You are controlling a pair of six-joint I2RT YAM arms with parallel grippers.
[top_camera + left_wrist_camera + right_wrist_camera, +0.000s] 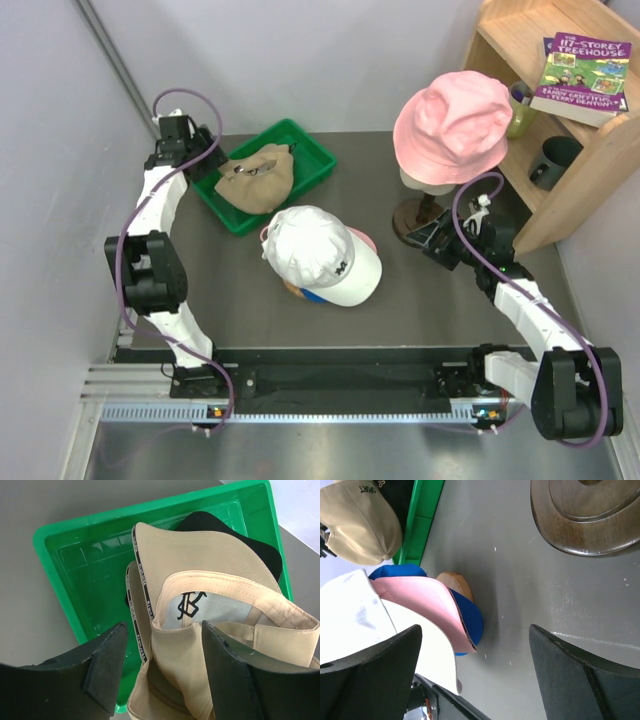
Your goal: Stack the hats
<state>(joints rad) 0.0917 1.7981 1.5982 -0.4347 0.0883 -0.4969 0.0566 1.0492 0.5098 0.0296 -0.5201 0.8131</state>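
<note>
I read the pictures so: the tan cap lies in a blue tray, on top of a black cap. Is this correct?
One detail is wrong: the tray is green, not blue, as the left wrist view shows. The rest holds: the tan cap lies in it, on top of a black cap.

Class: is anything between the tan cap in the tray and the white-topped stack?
Only the low rim of the tray, which the tan cap must clear; nothing else visible lies between it and the stack.
</note>
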